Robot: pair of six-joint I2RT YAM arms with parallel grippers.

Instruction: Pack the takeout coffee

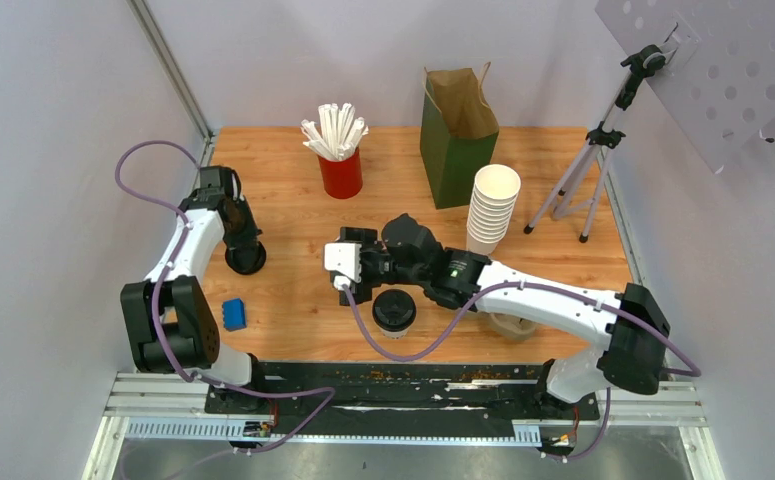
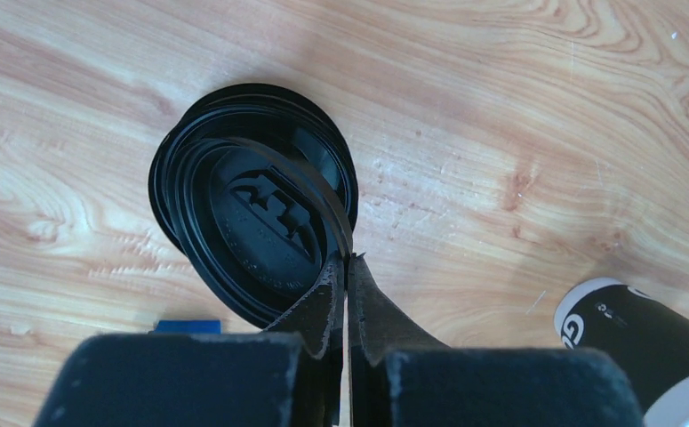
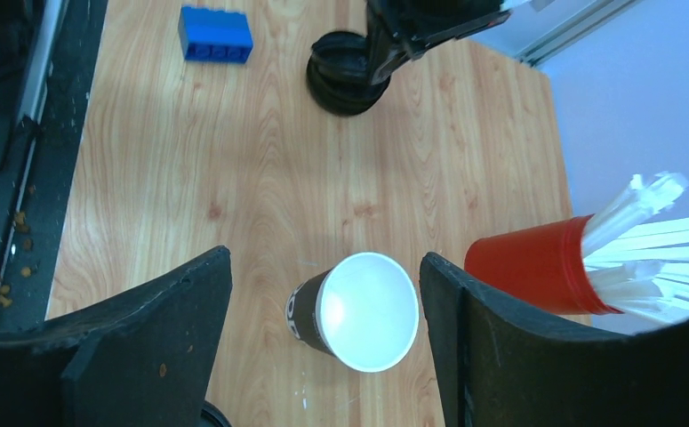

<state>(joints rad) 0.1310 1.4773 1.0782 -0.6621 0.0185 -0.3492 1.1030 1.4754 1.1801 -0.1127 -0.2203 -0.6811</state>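
A cup with a round black lid [image 1: 394, 311] stands near the front middle of the table, just right of my right gripper [image 1: 355, 283]. My right gripper [image 3: 324, 260] is open and hangs over a lidless cup [image 3: 363, 311] with a black sleeve and white inside. That cup stands upright between the two fingers, touching neither. My left gripper [image 1: 246, 252] is at a stack of black lids [image 2: 252, 205]. It [image 2: 348, 263] is shut on the raised rim of the top lid. The black-sleeved cup also shows at the right edge of the left wrist view [image 2: 629, 338].
A red cup of white straws [image 1: 341, 168] and a green paper bag [image 1: 456, 140] stand at the back. A tall stack of white cups [image 1: 490, 210] is right of centre. A blue block [image 1: 233, 314] lies front left. A tripod [image 1: 583, 175] stands at the right.
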